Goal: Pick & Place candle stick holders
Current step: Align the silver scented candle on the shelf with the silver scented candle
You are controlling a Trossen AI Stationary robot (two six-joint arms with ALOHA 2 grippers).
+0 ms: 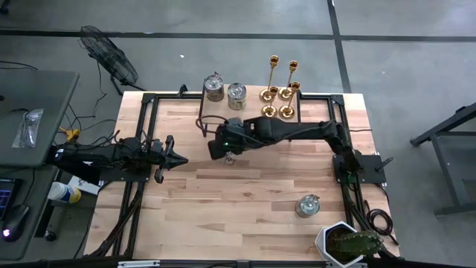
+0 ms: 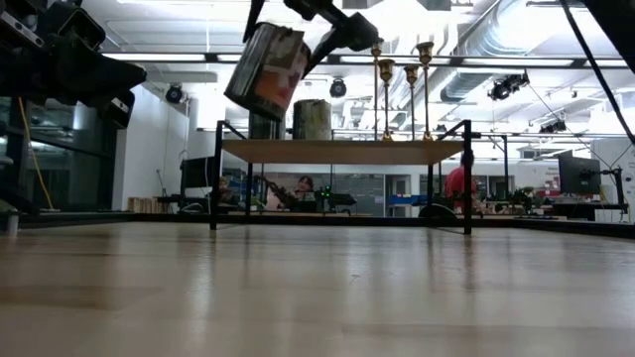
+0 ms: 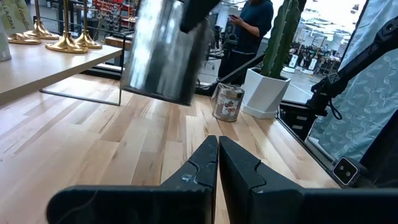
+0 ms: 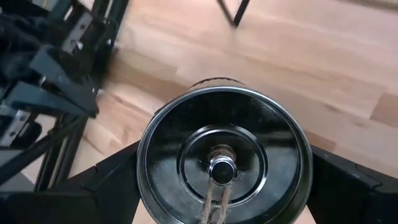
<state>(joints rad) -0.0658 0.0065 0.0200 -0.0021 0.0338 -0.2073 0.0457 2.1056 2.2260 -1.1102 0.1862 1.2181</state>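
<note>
R gripper (image 1: 227,151): over mid-table, fingers clamped either side of a silver jar (image 4: 224,158), held off the wood
Held jar: lidded metal tin w/ knob + twine on top; tilted in low view, lifted above tabletop; not a candlestick
L gripper (image 1: 181,158): hangs over L side of table, fingertips pressed together, nothing between them, pointing toward R arm
Candle stick holders (image 1: 279,93): four gold ones, upright, clustered on the raised shelf (image 1: 316,100) at far edge, toward its R half; untouched, well apart from both grippers
Other jars on shelf: two silver tins (image 1: 225,89) side by side, L of the candlesticks
Jar on table: one more tin (image 1: 307,205) near front R, close to the cactus pot (image 1: 346,243)
Table (image 1: 223,216): light wood planks, black frame rails
Bkgd: a person (image 3: 249,25) in dark top standing beyond the table in L wrist view; floor fan (image 1: 109,53) off far L corner
</note>
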